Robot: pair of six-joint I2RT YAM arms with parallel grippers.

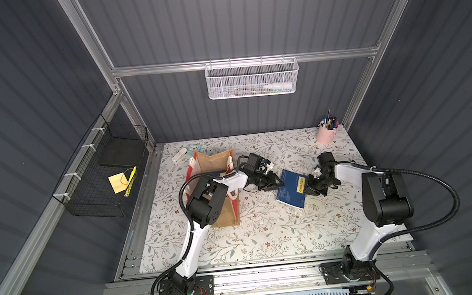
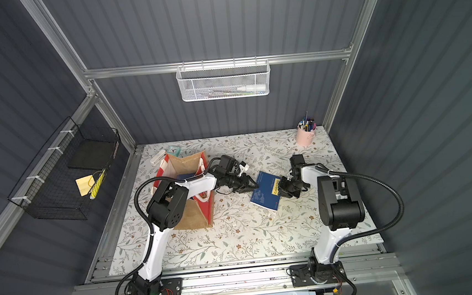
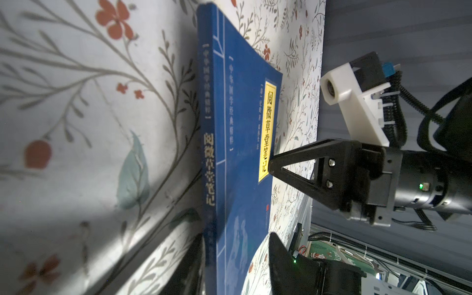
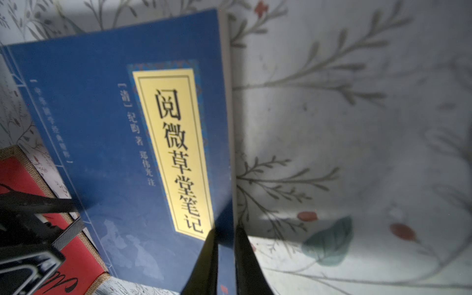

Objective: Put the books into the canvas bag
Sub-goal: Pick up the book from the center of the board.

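On the table [image 1: 264, 232], right pincer [image 1: 307, 188] grips book [image 1: 289, 191] 阅微草堂笔记; left pincer [image 1: 279, 183] gapes.

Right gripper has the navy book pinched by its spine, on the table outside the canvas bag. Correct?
Not the spine. The right gripper has the navy book pinched by its open page edge, on the table outside the canvas bag. The right wrist view shows the white pages at the grip.

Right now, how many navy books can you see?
2. One navy book rests on the table beside the canvas bag; a second book sits inside that bag. More may be hidden there beneath the left arm.
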